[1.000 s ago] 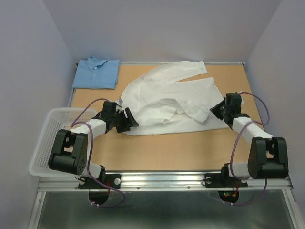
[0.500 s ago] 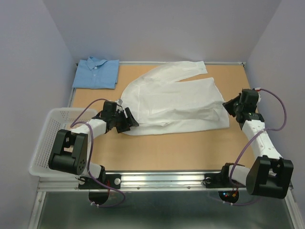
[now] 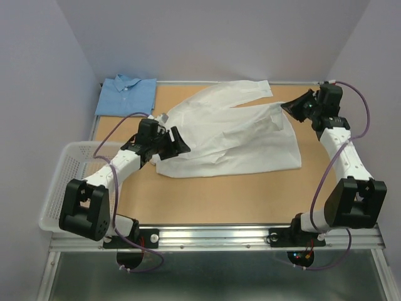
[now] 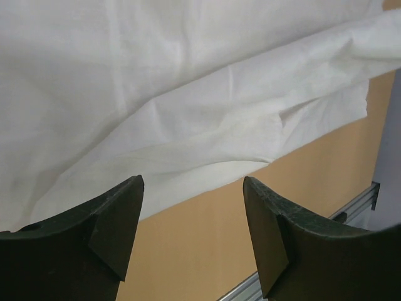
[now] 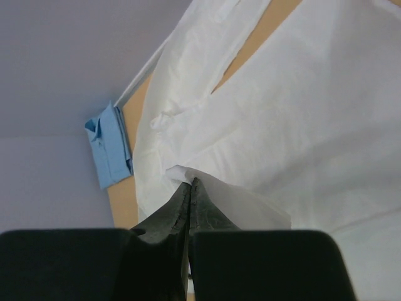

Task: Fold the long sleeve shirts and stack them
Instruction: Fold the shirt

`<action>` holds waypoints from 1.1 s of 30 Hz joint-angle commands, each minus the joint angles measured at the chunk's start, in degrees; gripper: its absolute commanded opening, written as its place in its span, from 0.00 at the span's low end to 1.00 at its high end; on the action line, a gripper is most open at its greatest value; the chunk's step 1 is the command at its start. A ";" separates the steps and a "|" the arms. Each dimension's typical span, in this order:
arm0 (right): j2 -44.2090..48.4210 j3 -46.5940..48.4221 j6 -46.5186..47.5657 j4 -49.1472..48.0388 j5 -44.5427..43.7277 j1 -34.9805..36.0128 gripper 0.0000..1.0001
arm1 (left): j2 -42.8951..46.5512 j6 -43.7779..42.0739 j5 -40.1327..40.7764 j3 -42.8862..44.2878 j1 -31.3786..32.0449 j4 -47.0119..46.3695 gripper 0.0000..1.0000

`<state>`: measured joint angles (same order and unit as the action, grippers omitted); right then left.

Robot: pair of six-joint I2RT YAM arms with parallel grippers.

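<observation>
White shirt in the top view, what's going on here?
The right gripper is shut on an edge of the white shirt, holding it up at the far right of the table while the rest lies spread out. The left gripper hovers open at the shirt's left edge, gripping nothing. The blue shirt sits folded at the far-left corner; the white one is not yet folded or stacked.
</observation>
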<state>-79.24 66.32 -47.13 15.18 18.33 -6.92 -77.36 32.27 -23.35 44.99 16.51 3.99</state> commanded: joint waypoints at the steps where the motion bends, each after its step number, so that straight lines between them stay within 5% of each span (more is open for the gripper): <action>1: -3.35 9.33 -0.50 -2.08 4.00 2.52 0.01 | -0.24 -3.78 -5.11 2.90 6.22 -3.71 0.75; 7: -9.96 21.29 -1.38 -2.26 4.52 5.42 0.00 | -2.62 -8.97 -4.07 4.58 13.97 -7.15 0.75; 15: -18.74 30.79 -2.70 -2.35 5.31 10.16 0.00 | -8.24 -10.13 -1.17 5.10 16.09 -11.54 0.75; 33: -21.83 31.67 -2.96 -2.61 6.98 15.88 0.01 | -23.61 -0.02 5.33 6.86 20.40 -30.00 0.74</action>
<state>-101.97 94.85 -49.60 14.59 23.90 8.43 -99.29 29.23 -20.64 49.65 36.64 -19.92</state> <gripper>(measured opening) 0.013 0.741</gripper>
